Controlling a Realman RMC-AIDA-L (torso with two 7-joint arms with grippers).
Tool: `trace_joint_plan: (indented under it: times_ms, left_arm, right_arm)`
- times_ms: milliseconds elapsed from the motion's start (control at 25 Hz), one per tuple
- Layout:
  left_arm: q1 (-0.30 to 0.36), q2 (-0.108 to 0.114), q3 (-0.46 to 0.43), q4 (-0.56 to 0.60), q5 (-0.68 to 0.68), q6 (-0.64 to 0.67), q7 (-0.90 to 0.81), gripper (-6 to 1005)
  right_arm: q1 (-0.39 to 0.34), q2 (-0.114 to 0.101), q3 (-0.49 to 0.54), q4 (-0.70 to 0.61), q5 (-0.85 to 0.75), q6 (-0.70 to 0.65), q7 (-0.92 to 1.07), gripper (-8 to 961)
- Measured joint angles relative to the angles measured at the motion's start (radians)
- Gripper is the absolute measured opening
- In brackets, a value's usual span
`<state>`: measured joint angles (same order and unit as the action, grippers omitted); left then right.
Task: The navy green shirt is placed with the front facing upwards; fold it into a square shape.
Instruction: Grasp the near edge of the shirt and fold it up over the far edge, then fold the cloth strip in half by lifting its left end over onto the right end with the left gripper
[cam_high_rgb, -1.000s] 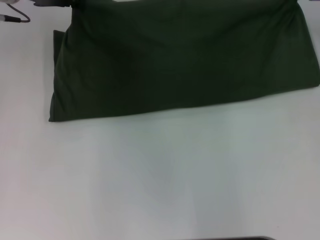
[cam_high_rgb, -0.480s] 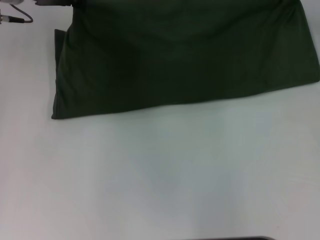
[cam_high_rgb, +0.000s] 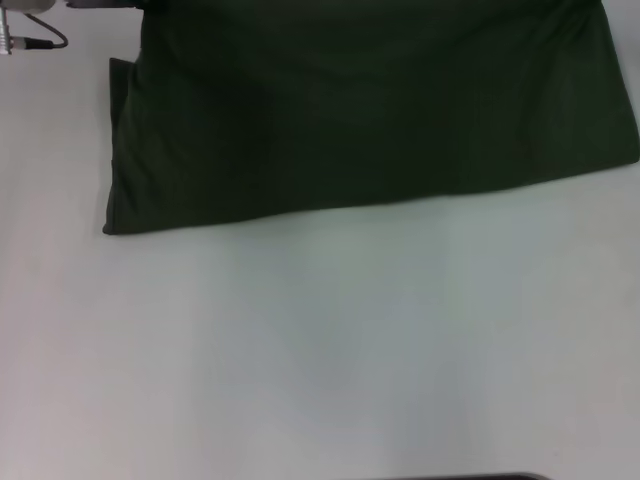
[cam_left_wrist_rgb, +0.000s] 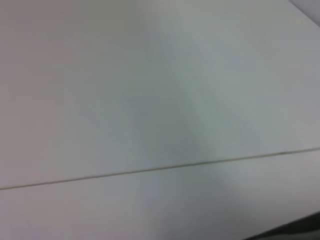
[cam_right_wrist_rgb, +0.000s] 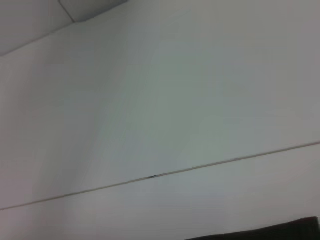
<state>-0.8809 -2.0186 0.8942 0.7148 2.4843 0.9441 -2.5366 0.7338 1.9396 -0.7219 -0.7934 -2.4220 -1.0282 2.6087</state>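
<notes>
Shirt (cam_high_rgb: 370, 110) count: one, dark green, held up by its far corners over the far part of the white surface (cam_high_rgb: 330, 350), running off past the far edge of my head view. Looks soft and floppy to me, so I'd pinch it at the near hem corners. Left claw is closed on the shirt; the right one isn't in view, so can't tell open or closed.

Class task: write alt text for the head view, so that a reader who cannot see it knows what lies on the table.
A large dark olive-green cotton shirt is held up by its far corners over the far part of a plain white table, its near edge slanting and its top cut off by the frame. A thin dark cable shows at the far left corner.
</notes>
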Motion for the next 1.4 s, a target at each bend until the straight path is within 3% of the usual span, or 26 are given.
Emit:
trace_joint_plan:
  times_ms: [240,680,920,1120,1240,1400]
  left_arm:
    - [-0.001,0.008,-0.001,-0.01,0.003,-0.005,-0.014,144]
    - [-0.001,0.013,0.0,0.017,0.003,0.038,-0.025,592]
    - [-0.001,0.042,-0.004,0.028,-0.004,0.13,-0.026,715]
    - [0.007,0.047,-0.048,0.061,-0.005,0.211,-0.027,824]
    - [0.022,0.043,-0.055,0.098,-0.005,0.245,-0.027,876]
    - [0.032,0.04,-0.061,0.123,-0.005,0.282,-0.027,874]
  right_arm:
    - [-0.004,-0.008,0.01,0.009,0.001,0.016,0.01,67]
    - [0.004,-0.033,0.006,0.03,-0.009,-0.015,0.028,483]
    - [0.005,-0.051,0.0,0.019,-0.004,-0.107,0.023,513]
    - [0.005,-0.06,-0.001,0.021,-0.005,-0.15,0.0,538]
    - [0.0,-0.067,0.009,0.019,0.002,-0.195,-0.021,735]
    - [-0.008,-0.076,0.027,0.017,0.014,-0.249,-0.047,841]
